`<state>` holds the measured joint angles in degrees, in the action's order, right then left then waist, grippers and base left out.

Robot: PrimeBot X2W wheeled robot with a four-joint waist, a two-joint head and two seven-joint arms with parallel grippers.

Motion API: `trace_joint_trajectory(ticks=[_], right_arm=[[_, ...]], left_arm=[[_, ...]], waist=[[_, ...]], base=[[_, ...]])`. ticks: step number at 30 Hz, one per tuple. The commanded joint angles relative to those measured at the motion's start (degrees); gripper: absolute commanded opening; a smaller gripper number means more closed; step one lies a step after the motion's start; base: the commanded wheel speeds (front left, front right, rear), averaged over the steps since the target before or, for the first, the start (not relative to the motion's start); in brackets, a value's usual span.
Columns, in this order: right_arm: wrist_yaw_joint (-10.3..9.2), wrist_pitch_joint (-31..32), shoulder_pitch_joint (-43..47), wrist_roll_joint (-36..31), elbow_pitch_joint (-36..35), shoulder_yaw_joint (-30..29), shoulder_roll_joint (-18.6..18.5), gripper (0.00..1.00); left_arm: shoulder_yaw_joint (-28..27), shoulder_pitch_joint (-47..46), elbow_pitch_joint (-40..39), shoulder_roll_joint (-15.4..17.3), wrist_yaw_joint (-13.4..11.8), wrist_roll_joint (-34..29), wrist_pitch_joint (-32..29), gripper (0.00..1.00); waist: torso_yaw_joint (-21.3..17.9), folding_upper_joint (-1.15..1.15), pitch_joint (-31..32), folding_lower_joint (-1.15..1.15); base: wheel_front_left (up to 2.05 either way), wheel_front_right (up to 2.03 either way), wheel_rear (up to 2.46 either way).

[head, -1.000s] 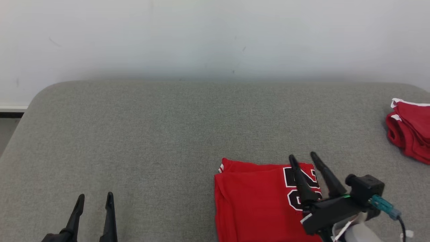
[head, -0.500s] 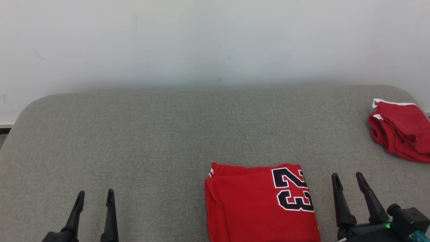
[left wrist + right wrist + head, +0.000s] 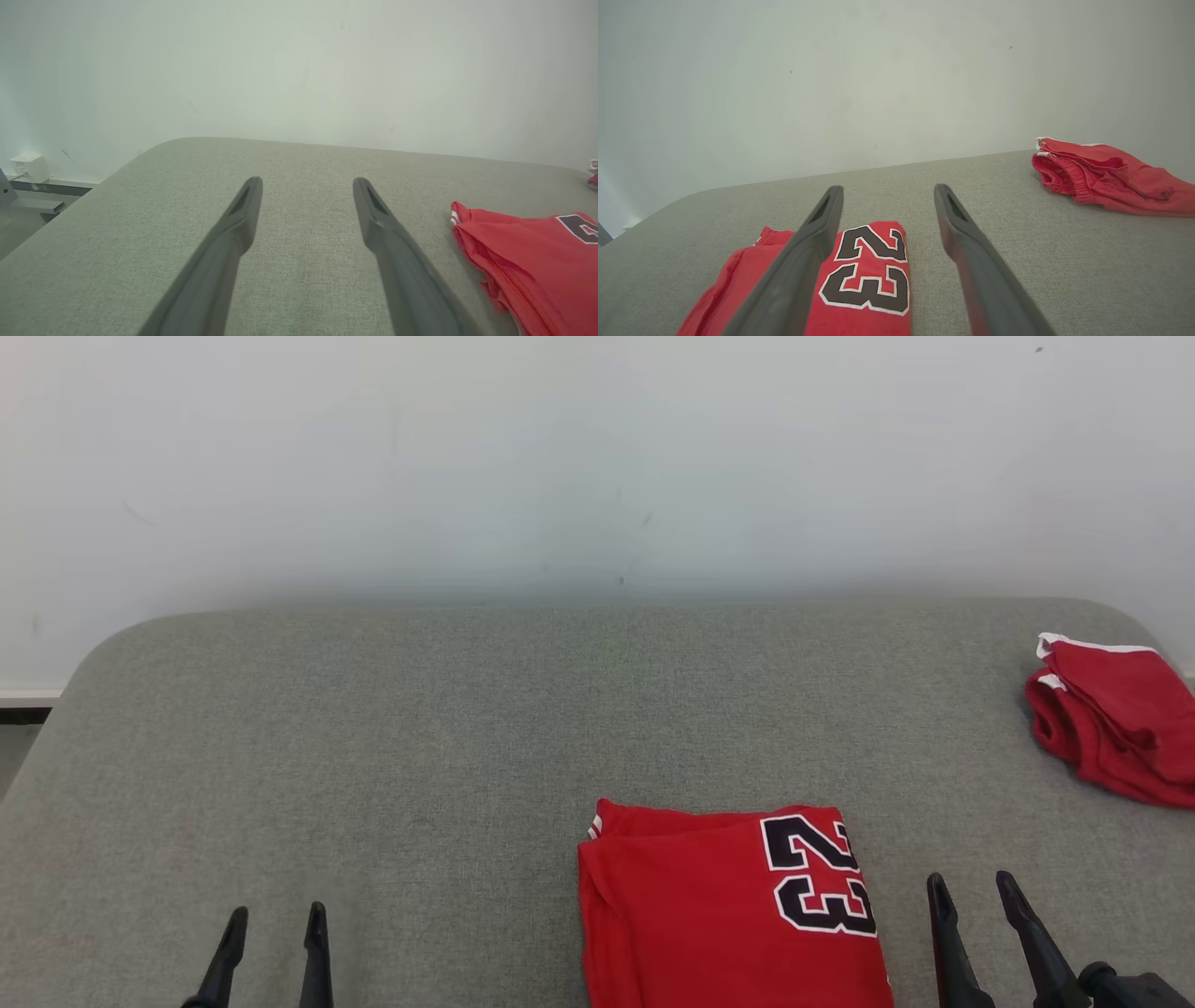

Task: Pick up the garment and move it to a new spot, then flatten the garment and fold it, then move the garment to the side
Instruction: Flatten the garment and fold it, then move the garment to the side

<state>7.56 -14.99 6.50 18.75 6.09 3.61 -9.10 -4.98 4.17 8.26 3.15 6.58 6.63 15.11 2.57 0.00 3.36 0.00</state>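
Red jersey (image 3: 691, 915), long axis approx toward wall (image 3: 597, 457), 23 at rt, L gripper (image 3: 278, 908), R gripper (image 3: 969, 877) both apart

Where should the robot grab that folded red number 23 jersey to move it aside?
On the folded jersey, probably the right edge beside the 23, approached from the right with the open right pincer. That edge looks straight and flat; the left side shows loose layers that might splay.

Left of the right arm's black fingers (image 3: 945, 933) lies a red garment (image 3: 691, 915) with a black, white-edged 23, on a speckled grey counter (image 3: 420, 756); farther right, another red piece (image 3: 1120, 728) has what looks like white trim.
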Motion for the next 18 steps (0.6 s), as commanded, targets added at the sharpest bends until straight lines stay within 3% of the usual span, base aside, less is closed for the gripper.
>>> trace_joint_trajectory(ticks=[1,18], right_arm=[[-0.15,-0.25,0.87,-0.29,-0.35,-0.38,0.28,1.00],[-0.15,-0.25,1.40,-0.76,0.14,-1.22,0.73,1.00]], left_arm=[[0.39,1.12,-0.36,0.40,0.15,0.24,0.02,1.00],[0.83,2.13,-1.10,0.77,0.56,0.20,0.02,1.00]], waist=[[0.21,0.00,0.13,0.00],[0.65,0.00,-0.28,0.00]], base=[[0.00,0.00,0.00],[0.00,0.00,0.00]])
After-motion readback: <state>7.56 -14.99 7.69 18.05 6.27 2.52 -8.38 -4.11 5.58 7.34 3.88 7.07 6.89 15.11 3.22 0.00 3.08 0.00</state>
